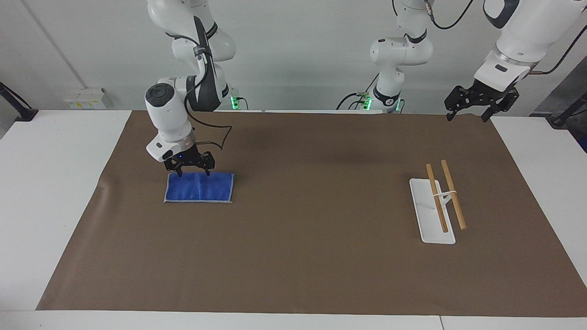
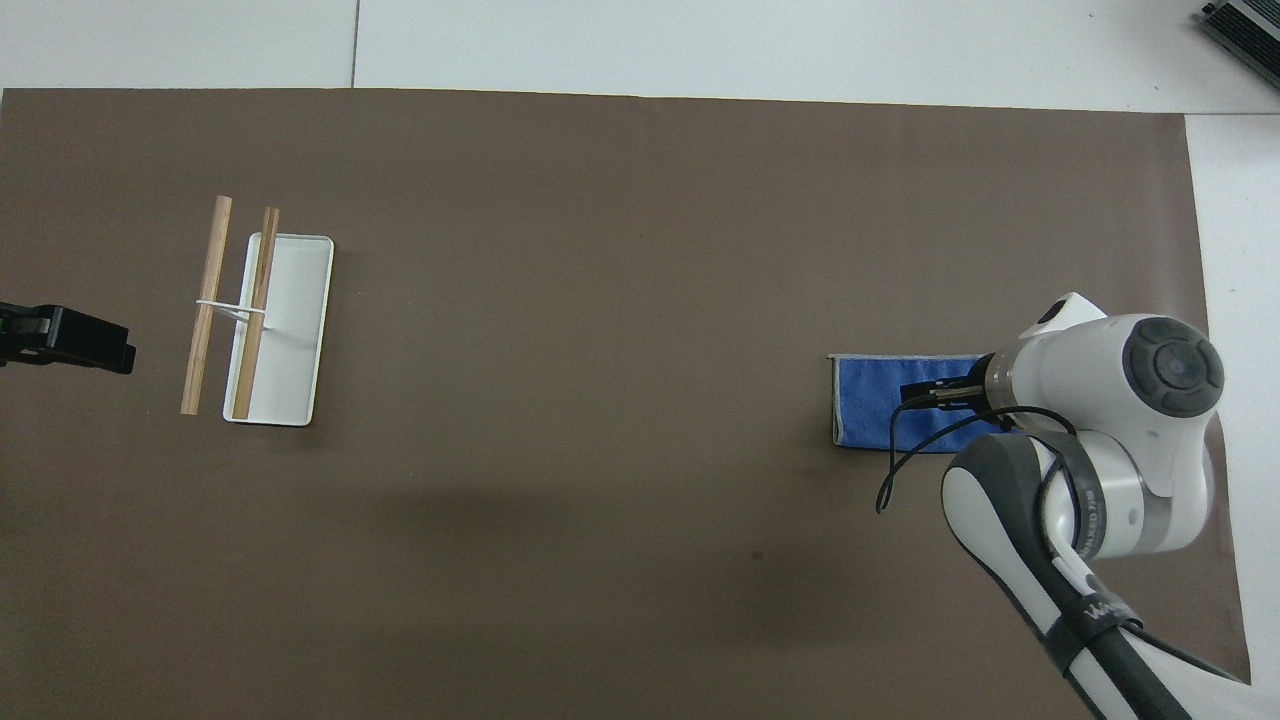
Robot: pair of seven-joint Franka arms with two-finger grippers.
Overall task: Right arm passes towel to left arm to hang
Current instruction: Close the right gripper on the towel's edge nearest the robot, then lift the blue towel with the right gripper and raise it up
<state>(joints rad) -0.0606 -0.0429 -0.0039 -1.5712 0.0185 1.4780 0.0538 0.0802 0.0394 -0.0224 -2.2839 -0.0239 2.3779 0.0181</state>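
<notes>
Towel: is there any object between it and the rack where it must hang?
Nothing visible. Only bare brown mat lies between the towel and the rack.

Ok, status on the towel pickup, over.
Right gripper open, above towel's middle. Towel flat, ungrasped. Left gripper open, waiting above the mat's edge. Nothing in the way.

Bright-blue terry towel (image 1: 199,187) with pale-grey edging, lying flat on the bench toward the right arm's end, right tool (image 1: 192,171) fingers spread above its middle

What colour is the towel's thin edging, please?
Pale grey around the bright-blue rectangular terry towel, clearest in the facing view.
</notes>
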